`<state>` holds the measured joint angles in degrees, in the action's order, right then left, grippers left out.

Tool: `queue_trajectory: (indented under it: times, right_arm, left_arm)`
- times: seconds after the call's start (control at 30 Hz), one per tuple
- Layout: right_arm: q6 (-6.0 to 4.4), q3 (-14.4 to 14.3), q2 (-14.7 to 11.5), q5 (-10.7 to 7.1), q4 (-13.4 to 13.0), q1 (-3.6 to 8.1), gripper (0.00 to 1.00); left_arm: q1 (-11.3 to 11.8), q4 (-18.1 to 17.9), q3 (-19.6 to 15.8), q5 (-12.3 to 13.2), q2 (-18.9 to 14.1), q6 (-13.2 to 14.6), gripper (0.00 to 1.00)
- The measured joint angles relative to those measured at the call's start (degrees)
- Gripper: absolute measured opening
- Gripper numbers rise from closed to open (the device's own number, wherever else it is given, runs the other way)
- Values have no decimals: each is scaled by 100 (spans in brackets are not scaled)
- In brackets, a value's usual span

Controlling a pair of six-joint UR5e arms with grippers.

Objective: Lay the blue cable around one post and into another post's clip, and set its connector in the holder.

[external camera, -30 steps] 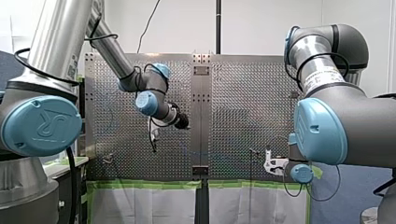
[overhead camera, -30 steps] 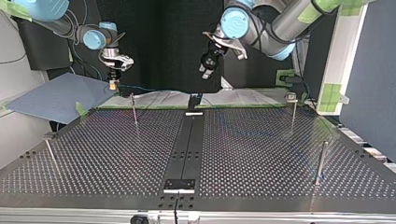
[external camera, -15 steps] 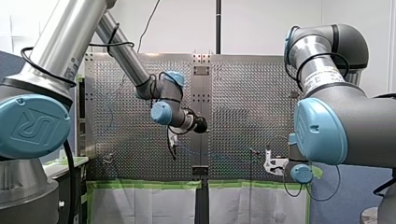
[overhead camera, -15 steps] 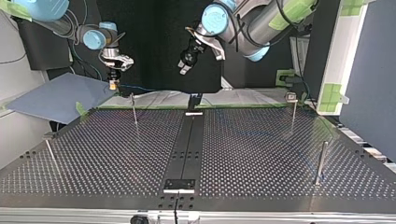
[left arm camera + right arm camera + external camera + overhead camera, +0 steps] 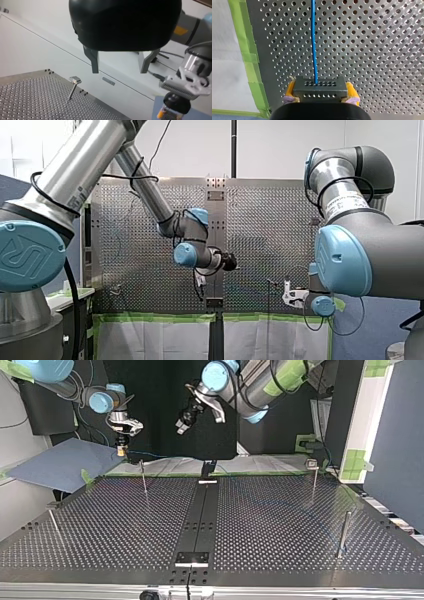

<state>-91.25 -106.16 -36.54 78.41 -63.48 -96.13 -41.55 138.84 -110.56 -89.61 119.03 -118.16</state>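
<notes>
Clamping black connector (image 5: 319, 88) between yellow pads (image 5: 290, 89), right gripper (image 5: 321, 92) held blue cable (image 5: 314, 45) straight over perforated table (image 5: 374, 50), likely anchoring one end. Left gripper (image 5: 119, 70) hung high, metal fingers (image 5: 94, 62) apart, empty, clip-topped post (image 5: 73, 86) ahead; probably free to take cable for routing. Cable's far run too faint to trace.

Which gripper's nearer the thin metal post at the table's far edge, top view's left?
Right. My right gripper, shut on the black perforated connector, hangs close beside the top of the thin metal post. My left gripper, open, sits higher, toward the middle.
</notes>
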Motion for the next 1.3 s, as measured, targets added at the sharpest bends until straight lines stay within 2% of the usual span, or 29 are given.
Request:
queue_trajectory:
  times: [0.17,0.43,0.67,0.83,1.3]
  right_arm:
    - [0,0,0,-1,-3,1,0]
    - [17,2,-1,0,-5,-5,0]
    - [39,2,-2,-6,2,-14,0]
    - [64,1,-2,-9,9,-16,0]
    - [79,2,-3,-8,-14,-20,0]
  left_arm:
    - [85,-231,229,-54,229,198,77]
    - [277,-553,577,-365,578,543,77]
    - [322,-538,854,-699,919,883,77]
    - [312,-495,1015,-809,1185,1149,77]
    - [328,-339,1058,-1085,1810,1845,77]
